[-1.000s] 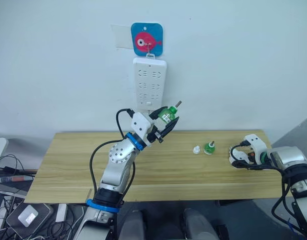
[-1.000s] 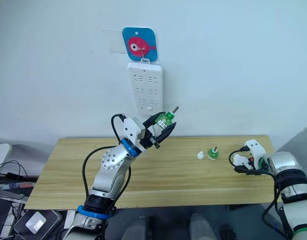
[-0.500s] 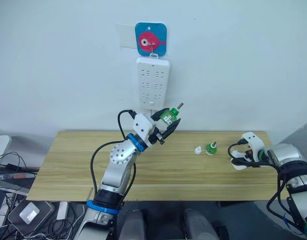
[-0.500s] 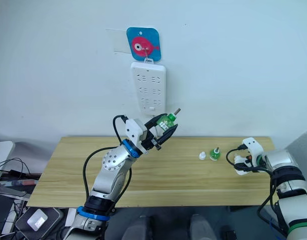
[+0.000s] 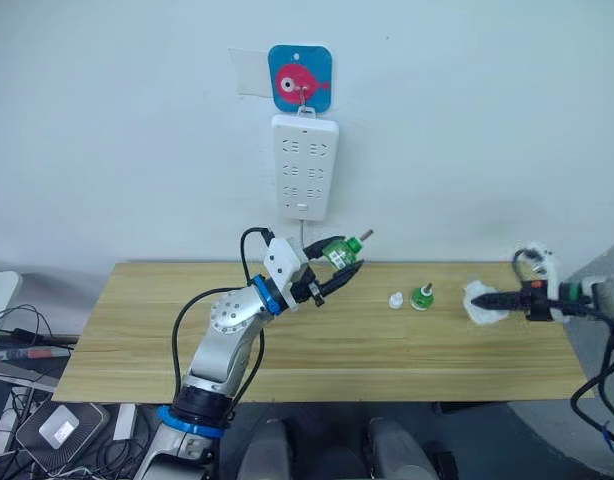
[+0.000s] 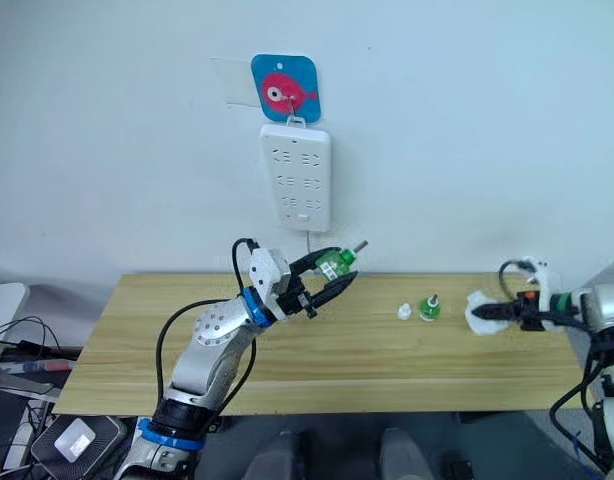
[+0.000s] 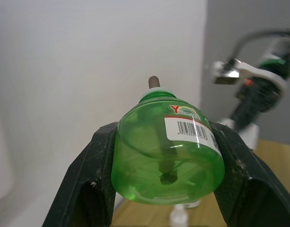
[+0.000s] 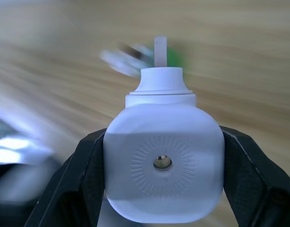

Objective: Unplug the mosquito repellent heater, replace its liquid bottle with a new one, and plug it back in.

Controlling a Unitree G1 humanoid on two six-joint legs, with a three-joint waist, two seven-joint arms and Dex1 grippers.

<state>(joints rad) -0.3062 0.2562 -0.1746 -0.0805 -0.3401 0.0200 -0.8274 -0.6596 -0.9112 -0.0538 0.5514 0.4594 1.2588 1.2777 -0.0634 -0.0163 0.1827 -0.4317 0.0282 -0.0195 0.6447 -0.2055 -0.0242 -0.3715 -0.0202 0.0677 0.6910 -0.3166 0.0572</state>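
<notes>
left hand (image 5: 339, 271) grips translucent green plastic liquid bottle (image 7: 167, 153) above wooden desk (image 5: 317, 345) | right hand (image 5: 486, 298) grips small white rounded plastic heater (image 8: 163, 170)

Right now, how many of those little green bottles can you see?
2. One green bottle is held up in the left tool; the other green bottle stands on the table beside a small white cap.

We see a bottle (image 5: 421, 296) and cap (image 5: 395, 300) on the surface (image 5: 137, 340), between our two pincers, with the power strip (image 5: 305, 167) on the wall behind.
</notes>
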